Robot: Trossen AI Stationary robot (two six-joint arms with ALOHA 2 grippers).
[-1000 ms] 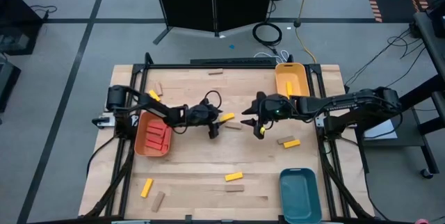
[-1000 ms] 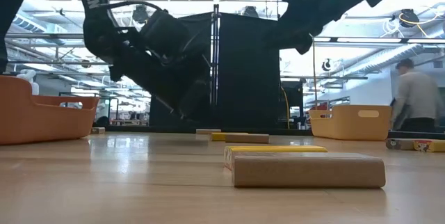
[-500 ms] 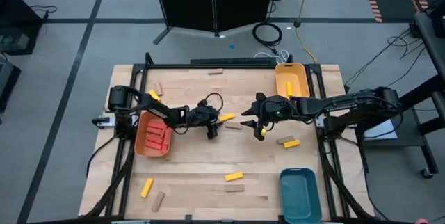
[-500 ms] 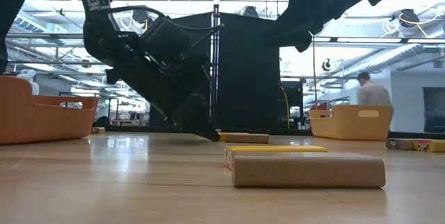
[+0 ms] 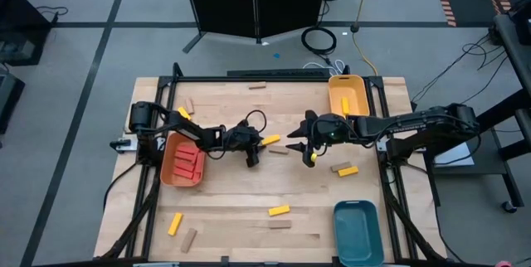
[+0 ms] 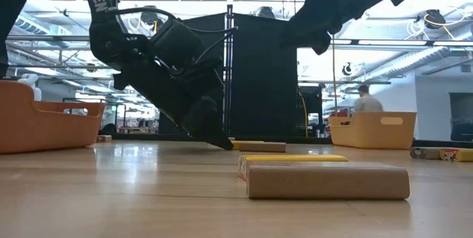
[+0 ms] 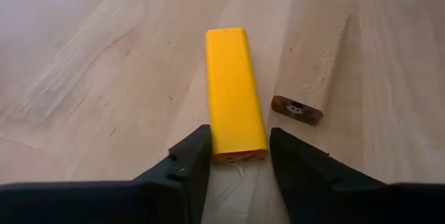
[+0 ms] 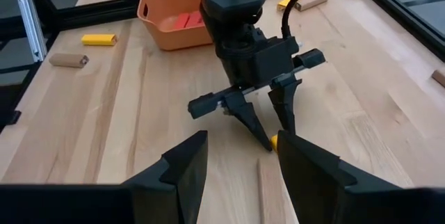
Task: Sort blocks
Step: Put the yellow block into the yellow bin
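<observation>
Desk (image 5: 249,192): pale wood top in a black frame, carrying everything below.

Left arm: reaches from the desk's left edge toward the middle. Left tool (image 7: 235,156): tips down at the desk surface, fingers (image 7: 186,160) close on either side of a yellow block (image 7: 233,106), one at each long side of its near end; whether they press it cannot be told.

Right arm: reaches in from the desk's right edge. Right tool (image 5: 300,145): hangs above mid-desk, facing the left tool, fingers apart, nothing between them.

Teal tray (image 5: 358,230): front right corner of the desk.

Orange tray (image 5: 184,161): near the left edge, holding red blocks (image 5: 190,162).

Yellow tray (image 5: 348,94): back right corner, one yellow block inside.

Tan block (image 7: 311,72): just beside the yellow block at the left tool, roughly parallel, not touching it.

Other blocks, scattered:
- yellow and tan pair (image 5: 343,168) near the right edge;
- yellow one (image 5: 279,211) toward the front, middle;
- yellow one (image 5: 174,223) and tan one (image 5: 189,240) at the front left corner;
- tan one (image 5: 257,86) at the back edge.
</observation>
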